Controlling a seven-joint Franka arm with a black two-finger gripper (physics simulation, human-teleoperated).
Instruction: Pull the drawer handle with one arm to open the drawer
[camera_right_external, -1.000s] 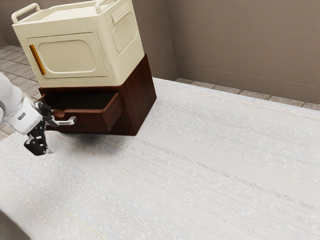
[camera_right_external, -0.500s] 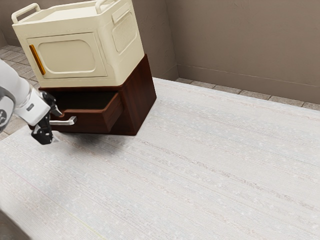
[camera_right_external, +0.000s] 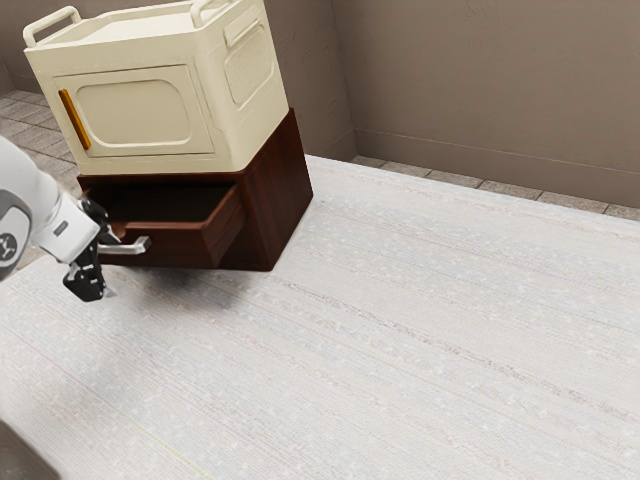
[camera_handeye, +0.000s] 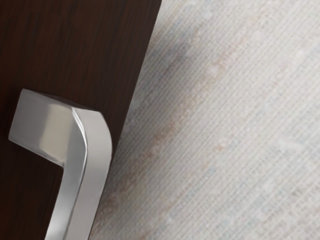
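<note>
My gripper (camera_right_external: 113, 265) is at the exterior view's left, in front of the drawer (camera_right_external: 182, 242), with its fingers spread apart, one above the handle's level and one below. The silver handle (camera_right_external: 141, 244) runs behind or between them at its near end; contact with it cannot be made out. The drawer stands partly out of the dark wooden cabinet (camera_right_external: 281, 190), its inside showing. In the wrist view the bent end of the handle (camera_handeye: 96, 150) stands out from the dark drawer front (camera_handeye: 82, 45).
A cream box (camera_right_external: 140, 110) with an orange handle (camera_right_external: 73, 119) rests on top of the cabinet. The pale table (camera_right_external: 400, 340) extends toward the exterior view's right, and a brown wall (camera_right_external: 480, 90) rises behind it.
My hand has shifted slightly up and toward the exterior view's right, closer to the drawer front, dipping a little in the last half second. The drawer has come out slightly further.
</note>
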